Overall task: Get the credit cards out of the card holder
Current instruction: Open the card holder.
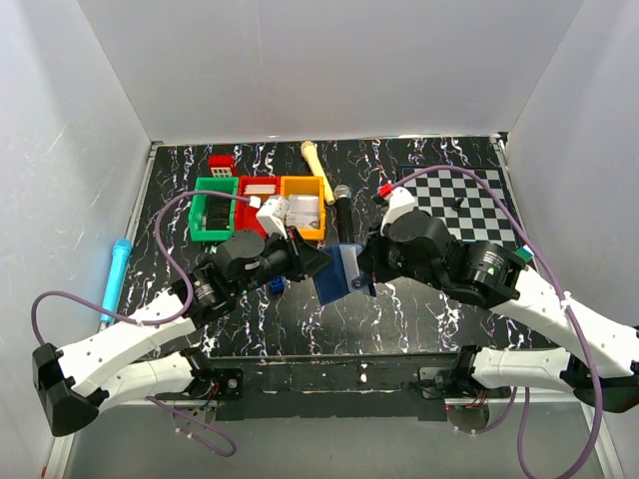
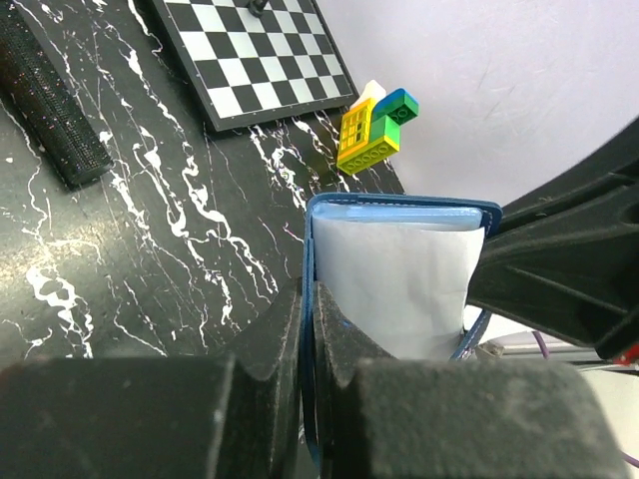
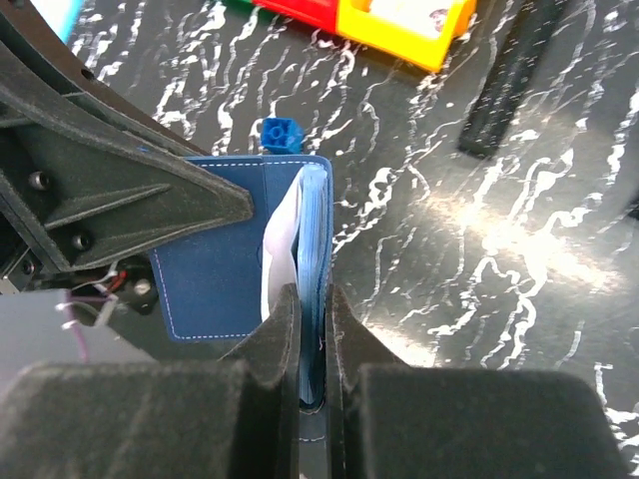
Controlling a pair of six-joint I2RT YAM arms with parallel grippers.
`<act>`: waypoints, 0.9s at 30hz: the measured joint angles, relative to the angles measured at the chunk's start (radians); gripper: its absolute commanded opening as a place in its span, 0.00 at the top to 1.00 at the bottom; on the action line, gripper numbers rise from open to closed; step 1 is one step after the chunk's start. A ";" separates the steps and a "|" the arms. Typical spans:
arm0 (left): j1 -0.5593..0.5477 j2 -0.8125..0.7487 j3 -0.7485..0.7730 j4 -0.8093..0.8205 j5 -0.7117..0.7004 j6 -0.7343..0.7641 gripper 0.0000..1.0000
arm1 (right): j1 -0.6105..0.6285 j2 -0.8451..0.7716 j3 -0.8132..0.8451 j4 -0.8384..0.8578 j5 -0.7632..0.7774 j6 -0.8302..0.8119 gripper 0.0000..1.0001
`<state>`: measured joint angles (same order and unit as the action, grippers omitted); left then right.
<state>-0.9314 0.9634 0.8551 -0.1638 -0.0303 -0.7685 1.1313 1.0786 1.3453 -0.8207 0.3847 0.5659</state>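
The navy card holder (image 1: pixel 337 271) hangs open above the table's middle, held between both arms. My left gripper (image 1: pixel 318 261) is shut on one flap; in the left wrist view the flap's thin navy edge (image 2: pixel 307 249) runs between my jaws (image 2: pixel 308 299), with a pale inner face (image 2: pixel 394 289) beside it. My right gripper (image 1: pixel 365 261) is shut on the other half (image 3: pixel 325 200), its jaws (image 3: pixel 313 297) clamping the wallet wall. A stack of pale blue credit cards (image 3: pixel 313 235) sits edge-on inside it. The navy flap (image 3: pixel 215 254) spreads left.
Green (image 1: pixel 213 210), red (image 1: pixel 259 192) and orange (image 1: pixel 304 203) bins stand behind the arms. A chessboard (image 1: pixel 469 205) lies back right, a black microphone (image 1: pixel 344 215) in the middle, a light-blue pen (image 1: pixel 115 271) at left. A small blue brick (image 3: pixel 281 135) lies left of the wallet.
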 measured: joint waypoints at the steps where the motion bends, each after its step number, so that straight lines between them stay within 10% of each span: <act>1: 0.000 -0.008 0.003 -0.018 0.003 0.001 1.00 | -0.019 -0.013 -0.016 0.018 -0.040 0.007 0.82; 27: 0.027 -0.123 0.029 -0.113 -0.014 -0.053 1.00 | -0.149 -0.056 -0.153 0.195 -0.472 0.067 0.59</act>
<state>-0.9047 0.8406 0.8837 -0.2771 -0.0444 -0.8215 0.9821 1.0229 1.1919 -0.6254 -0.0875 0.6331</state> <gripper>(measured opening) 0.029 0.396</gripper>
